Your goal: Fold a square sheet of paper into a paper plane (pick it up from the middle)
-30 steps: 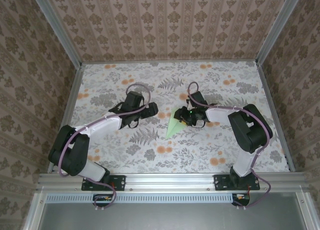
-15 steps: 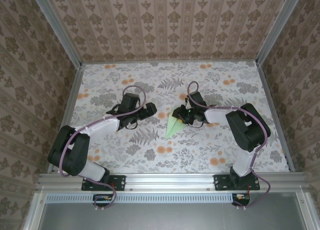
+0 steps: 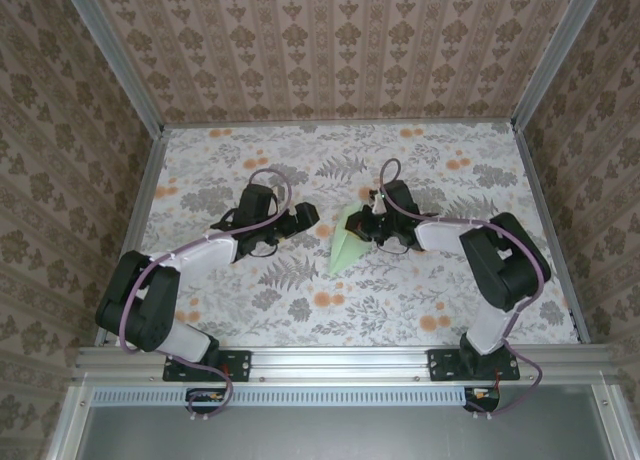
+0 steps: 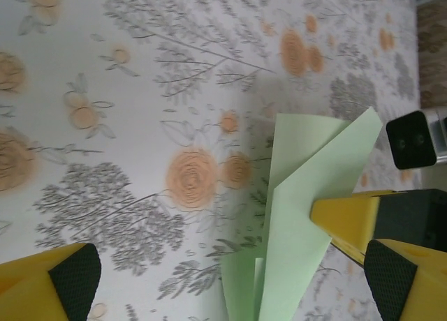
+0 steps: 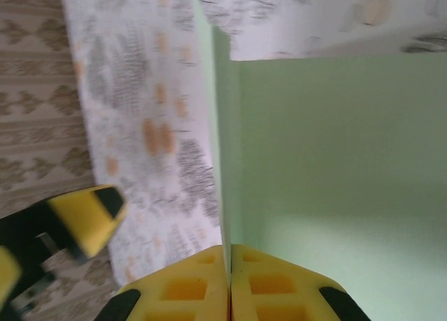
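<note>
The square sheet of paper is folded into a pale green, pointed paper plane (image 3: 344, 247) at the table's middle, its tip toward the near edge. My right gripper (image 3: 366, 229) is shut on the plane's upright centre fold (image 5: 228, 216) at the wide end, its yellow fingers (image 5: 188, 287) pressed together with the paper edge between them. One wing (image 5: 335, 160) spreads to the right. My left gripper (image 3: 303, 218) hangs open just left of the plane, touching nothing. In the left wrist view the plane (image 4: 297, 230) lies between the wide-apart pads (image 4: 73, 273), with the right gripper's yellow finger (image 4: 346, 220) on it.
The table (image 3: 250, 300) has a floral cloth and is fenced by metal rails and patterned walls (image 3: 330, 40). Both arms reach in from the near edge; the left gripper's finger (image 5: 77, 220) shows close to the plane's left side.
My right gripper has closed its fingers onto the plane's centre fold and shifted slightly toward the back. The plane's wide end has risen a little. The left gripper has stayed open, almost still.
</note>
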Robot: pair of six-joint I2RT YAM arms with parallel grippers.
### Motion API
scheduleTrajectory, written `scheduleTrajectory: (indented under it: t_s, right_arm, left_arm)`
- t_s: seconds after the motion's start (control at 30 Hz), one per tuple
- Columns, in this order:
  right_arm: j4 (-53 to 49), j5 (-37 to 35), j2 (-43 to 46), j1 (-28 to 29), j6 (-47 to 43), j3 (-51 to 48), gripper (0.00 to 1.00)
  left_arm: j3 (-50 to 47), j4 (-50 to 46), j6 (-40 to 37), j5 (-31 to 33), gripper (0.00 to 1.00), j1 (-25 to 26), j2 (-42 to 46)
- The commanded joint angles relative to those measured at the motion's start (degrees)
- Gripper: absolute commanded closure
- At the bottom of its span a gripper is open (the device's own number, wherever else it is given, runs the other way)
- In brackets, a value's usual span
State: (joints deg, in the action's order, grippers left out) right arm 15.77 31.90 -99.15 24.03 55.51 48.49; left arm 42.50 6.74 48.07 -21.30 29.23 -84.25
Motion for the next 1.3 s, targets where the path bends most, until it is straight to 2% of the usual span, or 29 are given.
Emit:
scheduleTrajectory:
  t_s: [0.0, 0.3, 0.47, 0.67, 0.73, 0.9, 1.03, 1.27]
  right_arm:
    - [4.59, 7.15, 5.24, -1.43, -0.44, 0.79, 0.92]
    - [9.83, 13.17, 7.51, -2.5, 7.49, 4.57, 0.91]
    - [10.96, 13.91, 7.13, -2.48, 9.12, 4.97, 0.91]
    - [10.81, 14.21, 7.2, -2.85, 9.27, 4.52, 0.91]
    - [10.36, 14.15, 7.19, -3.11, 9.05, 4.32, 0.91]
    - [9.6, 13.98, 6.96, -3.6, 8.48, 3.89, 0.91]
    - [8.35, 13.9, 6.96, -3.98, 7.68, 3.93, 0.91]
    - [5.93, 13.8, 6.79, -5.04, 5.99, 4.2, 0.9]
  left_arm:
    - [-1.48, 7.08, 1.13, -7.45, 0.0, -0.41, 0.93]
    - [-2.6, 24.19, 6.02, -19.15, 0.02, 1.8, -2.18]
    - [-2.95, 30.81, 9.13, -21.15, 0.13, 2.76, -4.48]
    - [-4.0, 39.36, 13.65, -22.63, 0.34, 2.45, -7.57]
    - [-4.24, 40.01, 14.0, -22.57, 0.41, 2.32, -7.98]
    - [-4.25, 39.67, 13.63, -22.29, 0.52, 2.32, -7.89]
    - [-4.27, 39.57, 13.33, -22.38, 0.55, 2.29, -7.83]
    - [-4.53, 39.4, 13.01, -22.59, 0.56, 2.23, -6.81]
